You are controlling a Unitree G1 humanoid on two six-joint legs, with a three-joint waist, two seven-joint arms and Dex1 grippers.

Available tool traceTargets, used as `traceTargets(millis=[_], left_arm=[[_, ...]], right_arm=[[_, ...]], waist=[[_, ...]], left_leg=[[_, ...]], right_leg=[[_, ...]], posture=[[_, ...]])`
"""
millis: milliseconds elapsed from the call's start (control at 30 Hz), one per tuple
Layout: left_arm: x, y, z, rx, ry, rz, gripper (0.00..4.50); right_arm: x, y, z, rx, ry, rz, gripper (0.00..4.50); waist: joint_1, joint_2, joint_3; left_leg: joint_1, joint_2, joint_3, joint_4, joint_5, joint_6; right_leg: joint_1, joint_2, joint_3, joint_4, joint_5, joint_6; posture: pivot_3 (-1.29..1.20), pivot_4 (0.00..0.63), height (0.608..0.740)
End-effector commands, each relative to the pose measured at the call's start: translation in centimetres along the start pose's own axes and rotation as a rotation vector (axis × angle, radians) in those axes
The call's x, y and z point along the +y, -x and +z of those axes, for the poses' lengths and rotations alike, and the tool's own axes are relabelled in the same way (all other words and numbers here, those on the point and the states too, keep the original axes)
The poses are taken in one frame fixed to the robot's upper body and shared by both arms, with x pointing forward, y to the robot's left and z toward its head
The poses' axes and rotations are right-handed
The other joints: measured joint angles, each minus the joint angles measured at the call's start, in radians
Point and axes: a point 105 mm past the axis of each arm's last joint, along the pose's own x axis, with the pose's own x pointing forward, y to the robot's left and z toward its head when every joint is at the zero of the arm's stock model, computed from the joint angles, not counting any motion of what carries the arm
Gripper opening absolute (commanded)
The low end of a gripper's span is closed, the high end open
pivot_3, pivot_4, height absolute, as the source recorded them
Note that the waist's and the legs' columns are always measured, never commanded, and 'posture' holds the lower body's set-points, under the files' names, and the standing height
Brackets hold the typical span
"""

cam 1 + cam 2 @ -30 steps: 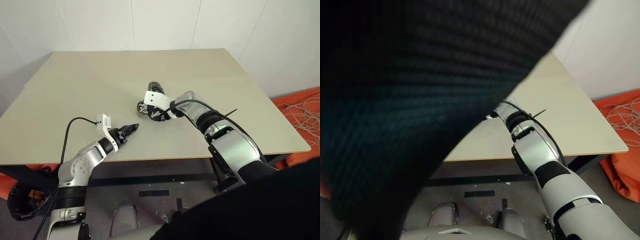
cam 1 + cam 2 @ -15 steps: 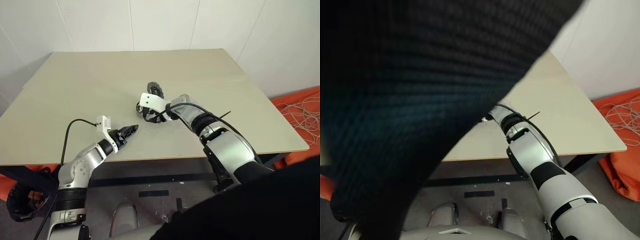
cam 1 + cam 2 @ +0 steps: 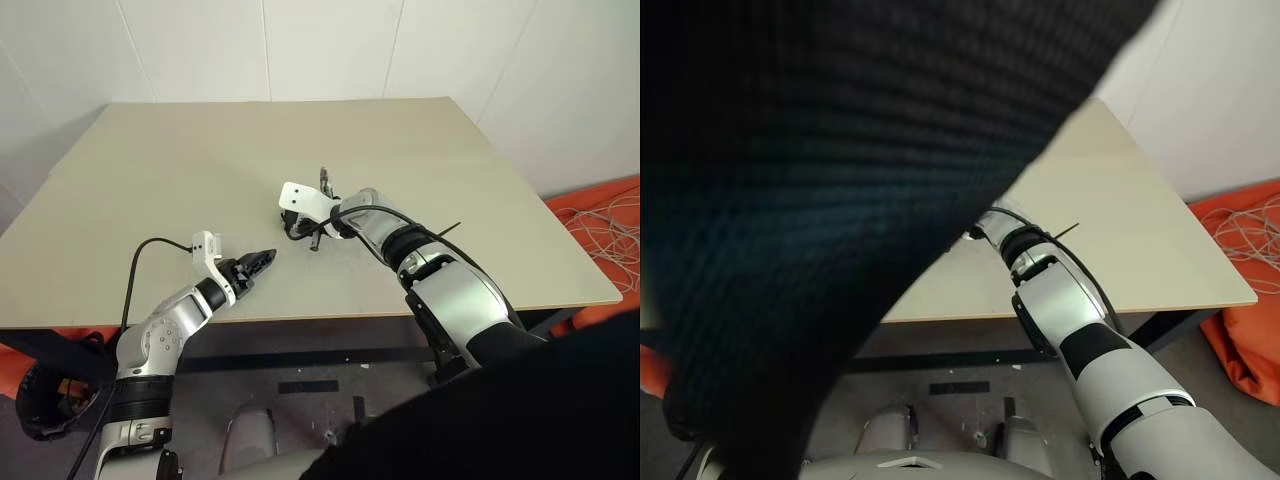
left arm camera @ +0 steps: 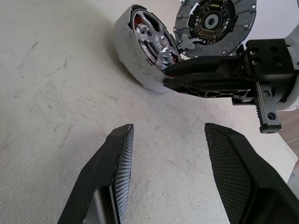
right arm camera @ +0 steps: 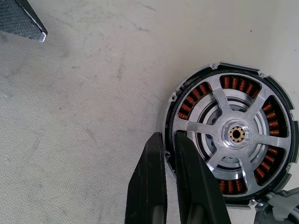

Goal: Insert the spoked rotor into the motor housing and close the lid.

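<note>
Beige rectangular table [image 3: 180, 170]: bears assembly at centre. Round silver-rimmed motor housing with copper windings [image 5: 189, 103]: rests on table. Shiny silver spoked rotor [image 5: 233, 134]: seated inside housing. Round lid with circuit board [image 4: 216, 22]: beside housing. Right gripper [image 5: 168, 142]: fingers pinching housing rim. Left gripper [image 4: 166, 137]: fingers spread, near table front edge.

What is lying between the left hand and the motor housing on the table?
Nothing lies loose there: in the left wrist view the left hand faces bare table up to the motor housing; the right hand reaches it from the side.
</note>
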Motion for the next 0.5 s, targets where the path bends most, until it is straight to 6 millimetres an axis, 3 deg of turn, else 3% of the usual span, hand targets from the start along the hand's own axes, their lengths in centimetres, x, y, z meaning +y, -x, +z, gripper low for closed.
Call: traceTargets(millis=[33,500], left_arm=[[-0.7,-0.2,1.5,-0.047,-0.038,-0.022,2.55],[-0.6,-0.4,0.9,-0.048,-0.022,-0.019,2.55]], right_arm=[[-1.2,0.9,0.6,-0.006,0.02,-0.024,0.01],[0.9,2.7,0.9,-0.055,0.043,0.194,0.01]], waist=[[0.0,0.0,0.0],[0.001,0.0,0.0]], left_leg=[[0.0,0.0,0.0,0.0,0.0,0.0],[-0.002,0.0,0.0,0.0,-0.001,0.002]], right_leg=[[0.0,0.0,0.0,0.0,0.0,0.0],[-0.001,0.0,0.0,-0.001,0.0,0.0]], posture=[[0.0,0.0,0.74],[0.0,0.0,0.74]])
